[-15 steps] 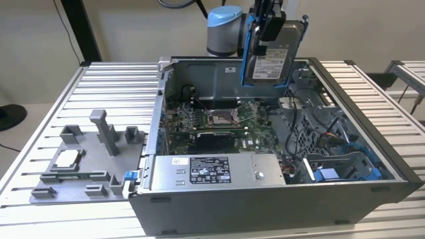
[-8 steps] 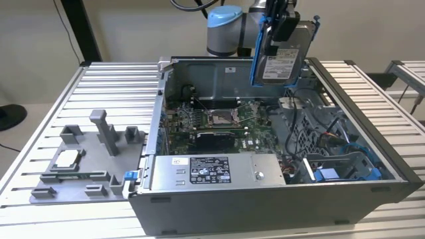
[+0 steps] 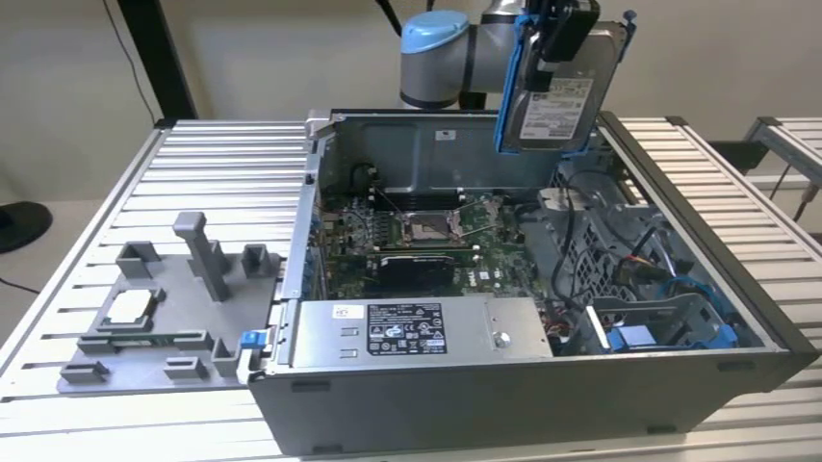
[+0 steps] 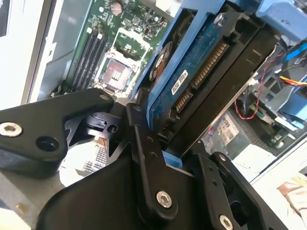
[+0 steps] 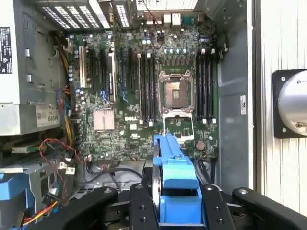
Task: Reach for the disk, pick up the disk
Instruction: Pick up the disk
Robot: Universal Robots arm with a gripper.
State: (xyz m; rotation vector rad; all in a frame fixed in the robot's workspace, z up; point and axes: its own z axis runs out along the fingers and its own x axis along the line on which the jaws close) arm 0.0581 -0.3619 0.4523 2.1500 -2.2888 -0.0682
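While the disk [image 3: 555, 101] hangs on edge above the open computer case [image 3: 771, 337], I judge both the reach and the pick-up complete. In the exterior view it sits high over the case's far wall with its label facing the camera, and it touches nothing beneath it. Its blue bracket [image 3: 514, 87] runs along the long edges.

The claw [image 5: 175, 191] is closed on the disk. In the first wrist view the black fingers [image 5: 139, 211] stand on either side of the bracket, with the disk edge-on between them. In the second wrist view the circuit-board face [image 4: 192, 72] lies flat against one finger. I judge that this pinch across the thin dimension is why the disk hangs vertically rather than flat.

Directly below lie the motherboard [image 5: 144, 96] and its open processor socket [image 5: 176, 93]. I judge that the height keeps the disk well apart from the loose cables [image 3: 603, 207] and from the blue drive bay [image 3: 668, 327] on the exterior view's right.

The power supply box [image 3: 411, 332] lies along the near wall. The case stands on the ribbed desk [image 3: 218, 159], with a grey fixture tray [image 3: 154, 322] just beside it on the exterior view's left.
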